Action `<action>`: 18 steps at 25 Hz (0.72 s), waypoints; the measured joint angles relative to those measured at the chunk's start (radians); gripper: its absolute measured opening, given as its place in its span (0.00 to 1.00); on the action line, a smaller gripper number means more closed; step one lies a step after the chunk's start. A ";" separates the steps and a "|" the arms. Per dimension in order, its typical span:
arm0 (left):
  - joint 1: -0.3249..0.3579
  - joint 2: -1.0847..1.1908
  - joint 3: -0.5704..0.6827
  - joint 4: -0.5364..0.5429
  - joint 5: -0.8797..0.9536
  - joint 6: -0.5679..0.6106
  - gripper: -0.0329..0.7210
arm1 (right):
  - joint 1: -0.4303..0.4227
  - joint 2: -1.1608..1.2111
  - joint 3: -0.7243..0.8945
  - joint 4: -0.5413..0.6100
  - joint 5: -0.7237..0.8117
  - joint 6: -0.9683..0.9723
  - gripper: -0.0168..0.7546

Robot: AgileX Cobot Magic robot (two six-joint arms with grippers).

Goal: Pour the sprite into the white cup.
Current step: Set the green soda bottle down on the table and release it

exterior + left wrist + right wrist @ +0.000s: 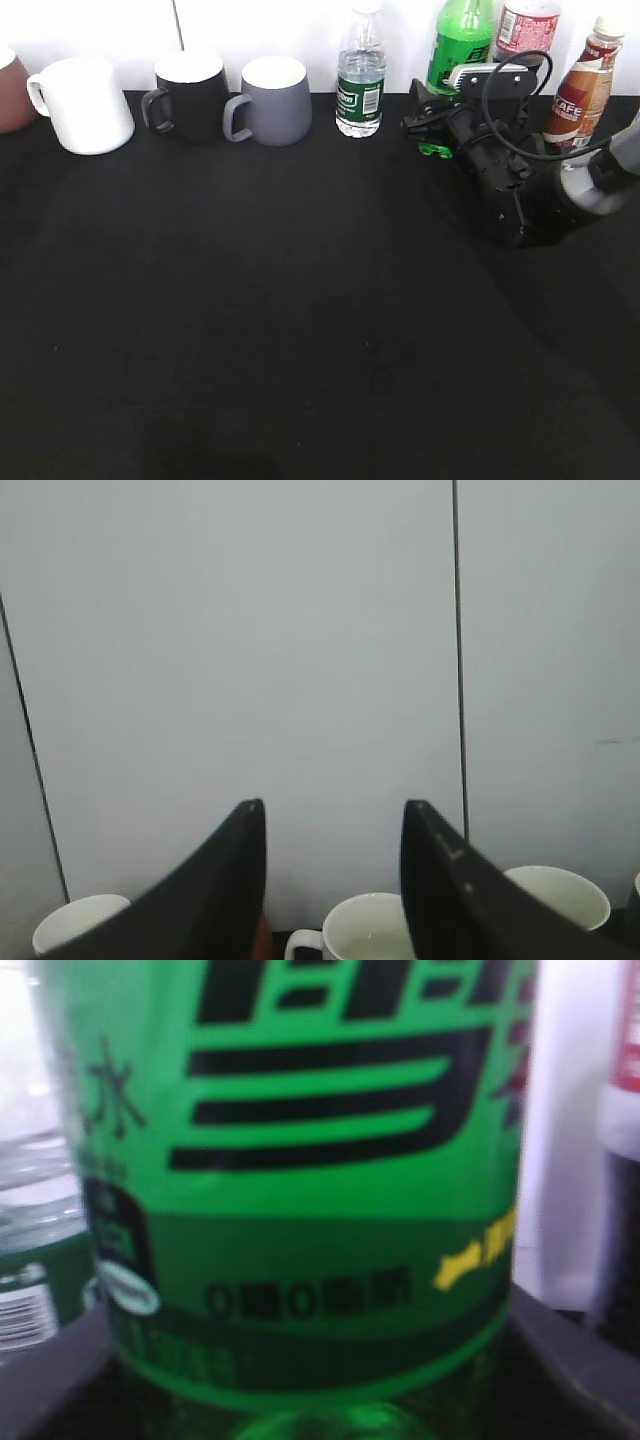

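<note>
The sprite (460,40), a tall green bottle, stands upright at the back right among other bottles. My right gripper (430,130) reaches low around its base. In the right wrist view the sprite's label (320,1160) fills the frame, and the gripper (310,1360) has a finger against each side of it. The white cup (85,105) stands at the back left, handle to the left. My left gripper (333,810) is open and empty, high above the cups. The white cup (365,935) shows below it. The left arm is out of the exterior view.
A black mug (190,95) and a grey mug (272,100) stand right of the white cup. A clear water bottle (360,80) stands left of the sprite, with a red-labelled bottle (525,30) and a coffee bottle (580,90) to its right. A brown cup (8,95) sits far left.
</note>
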 joint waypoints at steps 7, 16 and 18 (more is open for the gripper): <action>0.000 0.000 0.000 0.000 0.000 0.000 0.50 | 0.001 -0.023 0.023 -0.057 -0.001 -0.078 0.74; 0.000 0.000 0.000 0.000 0.001 0.000 0.50 | 0.001 -0.073 0.081 -0.092 -0.005 -0.121 0.74; 0.000 0.000 0.000 0.000 0.001 0.000 0.50 | 0.001 -0.073 0.081 -0.043 -0.005 -0.121 0.74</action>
